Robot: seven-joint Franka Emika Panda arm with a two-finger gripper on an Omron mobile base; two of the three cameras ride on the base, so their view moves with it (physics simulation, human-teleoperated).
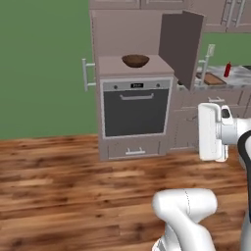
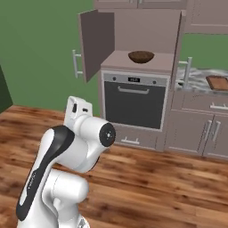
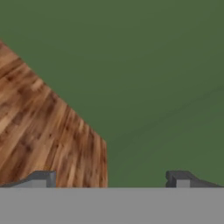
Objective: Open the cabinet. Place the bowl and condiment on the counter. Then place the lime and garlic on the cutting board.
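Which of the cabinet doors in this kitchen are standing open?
Both doors of the cabinet directly above the oven, swung outward to expose the wooden bowl on its shelf. The wall cabinets beside and above it remain shut.

Dark-brown bowl point(image 1: 135, 61); taupe cabinet point(image 1: 181, 45); red condiment point(image 1: 227, 70); grey-white veined counter point(image 1: 241, 74); reddish-brown cutting board point(image 2: 217, 82).

Cabinet point(image 1: 132, 37) opening: your way in is free from the front, above the bowl point(image 1: 136, 60).
Right door: swung out right of the cabinet, blocking your side approach from the counter point(image 1: 235, 76).
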